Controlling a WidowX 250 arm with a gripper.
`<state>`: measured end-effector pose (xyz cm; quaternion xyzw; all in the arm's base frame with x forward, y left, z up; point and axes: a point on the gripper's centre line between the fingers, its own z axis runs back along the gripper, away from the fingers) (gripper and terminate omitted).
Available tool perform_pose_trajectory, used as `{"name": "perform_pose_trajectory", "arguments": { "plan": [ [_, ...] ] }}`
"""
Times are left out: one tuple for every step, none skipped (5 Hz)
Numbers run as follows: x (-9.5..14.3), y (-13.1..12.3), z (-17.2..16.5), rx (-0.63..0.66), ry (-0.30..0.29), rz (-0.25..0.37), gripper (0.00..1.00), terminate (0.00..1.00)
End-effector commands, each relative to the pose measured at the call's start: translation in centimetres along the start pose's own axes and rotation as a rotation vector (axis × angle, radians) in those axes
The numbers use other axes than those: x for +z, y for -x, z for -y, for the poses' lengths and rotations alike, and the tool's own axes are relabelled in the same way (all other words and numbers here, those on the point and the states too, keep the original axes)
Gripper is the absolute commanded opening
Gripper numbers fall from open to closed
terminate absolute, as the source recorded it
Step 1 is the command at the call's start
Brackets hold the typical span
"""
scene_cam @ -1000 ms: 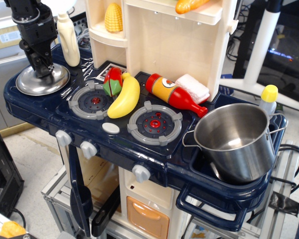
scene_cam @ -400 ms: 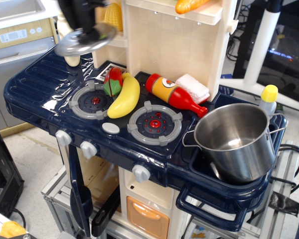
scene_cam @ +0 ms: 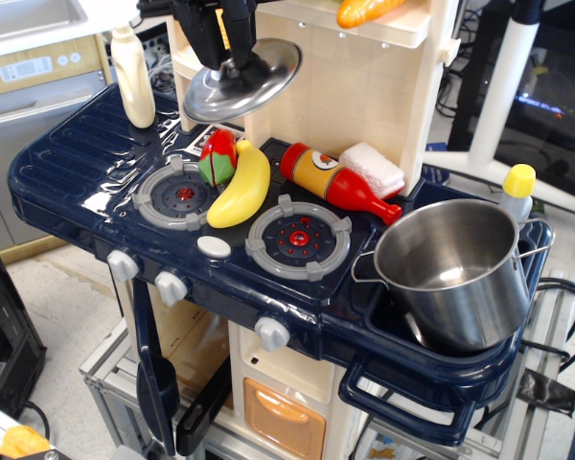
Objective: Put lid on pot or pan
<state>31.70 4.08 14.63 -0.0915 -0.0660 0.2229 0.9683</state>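
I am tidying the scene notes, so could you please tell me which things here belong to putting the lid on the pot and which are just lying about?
Belongs to the job:
- lid, held tilted in the air by its knob
- hand
- pot, open, sitting in the sink

Just lying about:
- banana
- ketchup bottle
- white sponge
- cream bottle
- yellow-capped bottle

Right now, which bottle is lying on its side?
The red and yellow sauce bottle behind the burners; the cream bottle and the yellow-capped bottle stand upright.

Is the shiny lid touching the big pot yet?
Apart. The observation.image view shows the lid held high by the claw, far left of the pot.
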Motion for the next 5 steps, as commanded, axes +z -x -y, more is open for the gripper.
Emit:
{"name": "perform_pose_trajectory", "arguments": {
  "plan": [
    [-0.5,4.6,8.9,0.031,0.097,0.038,0.00,0.00],
    [-1.4,6.8,12.9,0.091,0.095,0.054,0.00,0.00],
    [-2.0,7.4,13.9,0.108,0.092,0.043,0.00,0.00],
    [-3.2,6.4,13.2,0.064,0.114,0.002,0.00,0.00],
    [-4.3,5.4,12.4,0.055,0.191,-0.011,0.00,1.00]
  ]
}}
